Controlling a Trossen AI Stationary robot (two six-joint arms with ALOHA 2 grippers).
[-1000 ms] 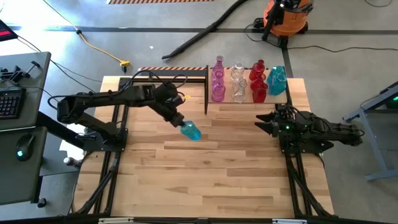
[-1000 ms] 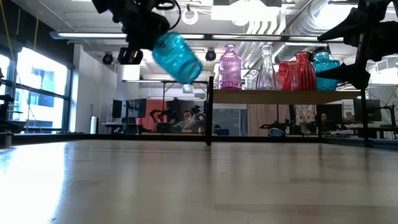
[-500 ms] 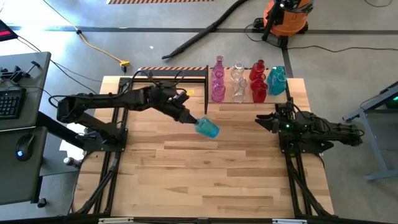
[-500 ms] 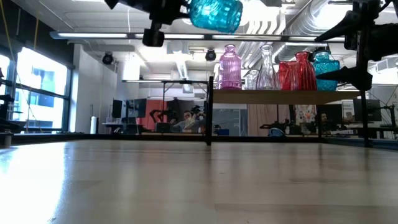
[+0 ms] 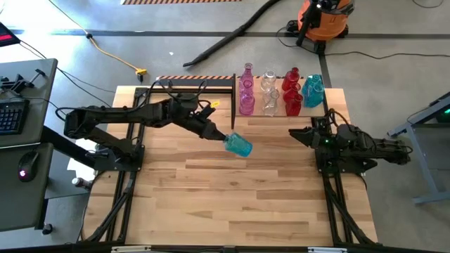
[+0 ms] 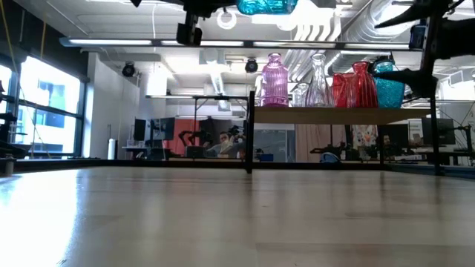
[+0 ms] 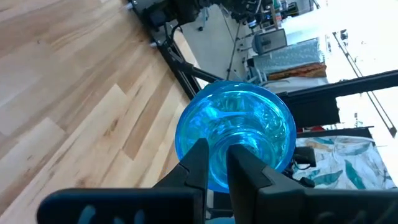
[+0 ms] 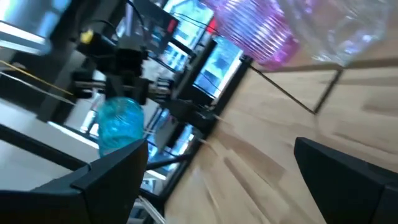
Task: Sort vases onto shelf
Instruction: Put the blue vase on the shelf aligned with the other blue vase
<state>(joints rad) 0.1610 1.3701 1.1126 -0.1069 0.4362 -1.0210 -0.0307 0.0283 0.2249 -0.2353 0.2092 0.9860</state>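
Observation:
My left gripper (image 5: 222, 138) is shut on a teal vase (image 5: 239, 145), held high over the middle of the table; in the low view the vase (image 6: 267, 6) sits at the picture's top edge. The shelf (image 5: 332, 105) stands at the table's far right. Several pink, clear, red and teal vases (image 5: 270, 93) stand on their bases on it. My right gripper (image 5: 301, 135) waits open in front of the shelf, over the right side, with nothing between its fingers (image 8: 112, 177). My left gripper pinches the teal vase's rim between its two fingers (image 7: 198, 163). The fingers come from the table's left, slanting a little downward. The vase is lifted clear and lies almost level, its base pointing away from the gripper toward the table's right.
The shelf's black posts (image 5: 233, 105) stand at its left end. Bare wooden tabletop (image 5: 232, 197) lies near and in the middle. Beyond the table's far edge are a black hose (image 5: 232, 39) and an orange vacuum (image 5: 322, 17) on the floor.
My left gripper has risen and gone toward the table's right, tipping up from a steep downward slant to nearly level. The teal vase has swung up with it, from hanging base-down to lying almost level. My right gripper has rolled a little in place.

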